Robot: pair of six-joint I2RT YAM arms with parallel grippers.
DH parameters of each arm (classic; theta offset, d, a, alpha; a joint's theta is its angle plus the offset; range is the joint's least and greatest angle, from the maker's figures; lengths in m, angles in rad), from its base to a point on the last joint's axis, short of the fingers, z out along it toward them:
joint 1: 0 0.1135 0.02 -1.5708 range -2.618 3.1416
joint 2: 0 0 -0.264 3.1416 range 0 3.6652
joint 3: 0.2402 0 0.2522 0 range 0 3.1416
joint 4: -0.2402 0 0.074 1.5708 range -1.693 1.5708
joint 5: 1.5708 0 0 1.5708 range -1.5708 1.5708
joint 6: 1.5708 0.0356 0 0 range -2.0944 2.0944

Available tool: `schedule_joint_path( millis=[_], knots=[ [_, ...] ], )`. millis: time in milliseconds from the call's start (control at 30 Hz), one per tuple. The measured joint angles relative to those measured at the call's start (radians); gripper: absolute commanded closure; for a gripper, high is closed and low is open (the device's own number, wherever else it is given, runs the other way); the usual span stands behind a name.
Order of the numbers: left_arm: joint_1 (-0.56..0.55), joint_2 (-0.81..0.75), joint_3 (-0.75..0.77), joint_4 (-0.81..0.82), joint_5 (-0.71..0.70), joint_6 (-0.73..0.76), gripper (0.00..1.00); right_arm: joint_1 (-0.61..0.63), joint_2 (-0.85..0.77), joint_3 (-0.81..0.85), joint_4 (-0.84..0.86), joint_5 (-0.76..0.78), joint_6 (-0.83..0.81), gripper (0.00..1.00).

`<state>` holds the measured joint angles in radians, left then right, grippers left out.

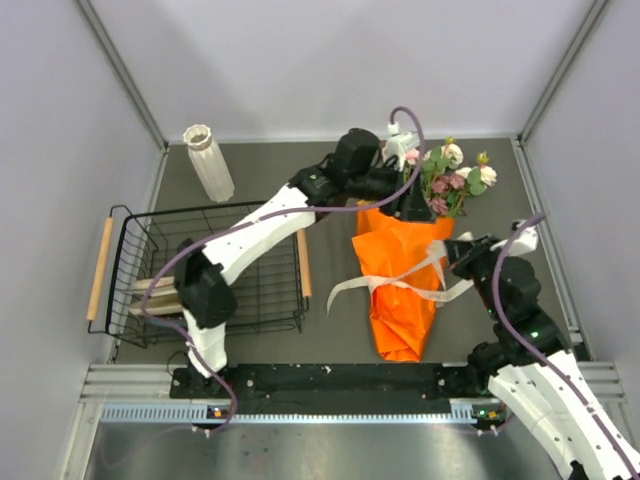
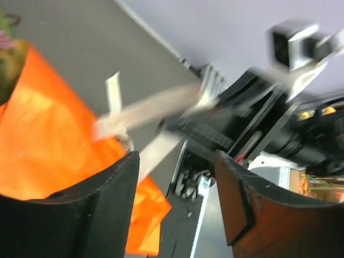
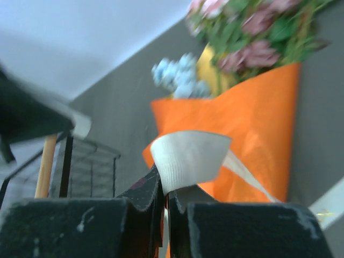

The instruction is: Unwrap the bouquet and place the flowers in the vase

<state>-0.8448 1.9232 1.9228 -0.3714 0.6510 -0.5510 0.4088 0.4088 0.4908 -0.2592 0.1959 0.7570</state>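
Bouquet [image 1: 400, 280] is laid wrapped on the tabletop [image 1: 280, 170], flowers [image 1: 455, 180] toward one o'clock. The vase [image 1: 208, 160] is stood at ten o'clock. The left end effector [image 2: 174, 161] is held released at its open top. The right end effector [image 3: 165, 188] is clenched on the ribbon [image 3: 188, 158], presumably to undo the bow.

Two slim robot arms are seen from above. The left arm [image 1: 262, 225] and the right arm [image 1: 550, 390] are built of smooth white shells joined by bulky black joints. A grey-purple cable [image 1: 408, 118] is looped along each. A small white camera block [image 1: 400, 143] is mounted at the left wrist. Up close, the left gripper [image 2: 176, 157] is formed of thick, dark matte fingers [image 2: 91, 215] — the right gripper [image 3: 166, 185] is black too, flecked with pale scuffs.
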Motion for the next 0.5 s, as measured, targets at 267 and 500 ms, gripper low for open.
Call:
schedule_joint_path(
  millis=[267,500],
  knots=[
    [0.021,-0.354,-0.344,-0.019,-0.116,0.167,0.25,-0.03,0.137,0.291,-0.296,0.361,0.079,1.0],
    [0.002,-0.378,-0.511,0.076,-0.082,0.192,0.23,-0.312,0.192,0.29,-0.433,0.373,0.089,1.0]
  ],
)
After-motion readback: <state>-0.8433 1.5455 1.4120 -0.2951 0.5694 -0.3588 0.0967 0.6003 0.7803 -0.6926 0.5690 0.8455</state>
